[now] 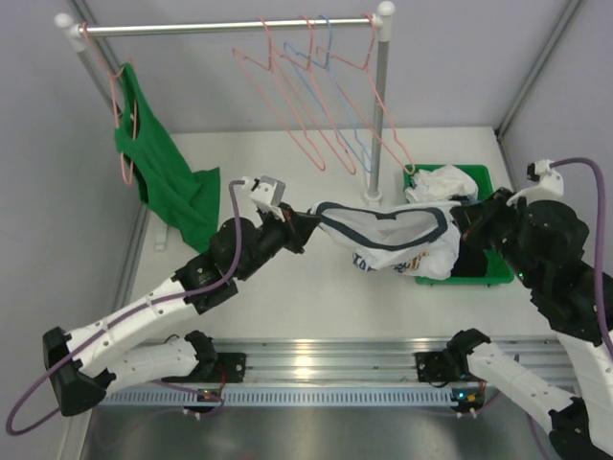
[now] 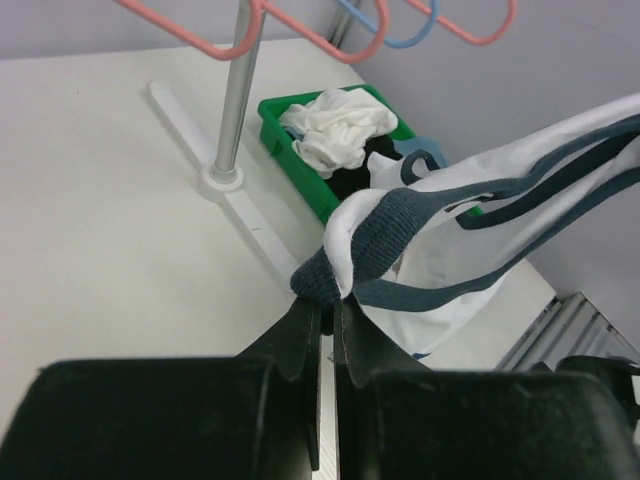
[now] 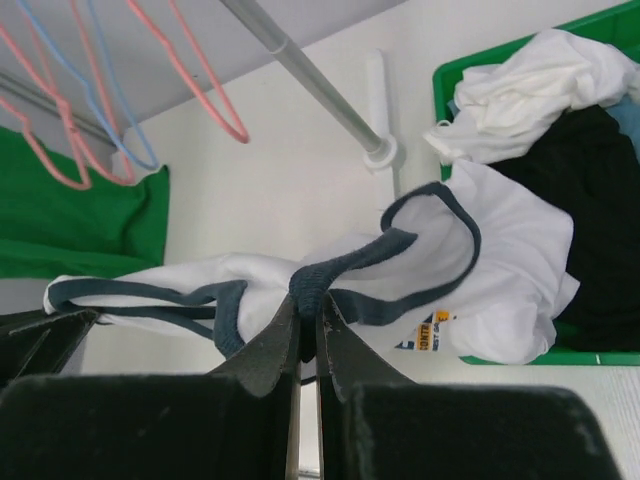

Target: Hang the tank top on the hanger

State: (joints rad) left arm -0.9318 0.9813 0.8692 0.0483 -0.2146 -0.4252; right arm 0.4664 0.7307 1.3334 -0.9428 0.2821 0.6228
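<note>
Left gripper [image 2: 325,312] and right gripper [image 3: 308,318] each pinch straps of the top [image 1: 397,240], holding it spread. Next, it needs lifting toward the hanger [image 1: 278,110] at twelve o'clock.

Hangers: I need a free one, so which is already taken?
The pink hanger at the left end of the rail: it alone carries a green tank top.

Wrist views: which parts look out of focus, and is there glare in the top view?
Left wrist: the left gripper is a dark, soft mass up close, while the tank top trim is sharp. Right wrist: the same, right gripper blurred, fabric clear. Top external: white glare on the metal rail near the arm bases; elsewhere even light, faint shadows.
</note>
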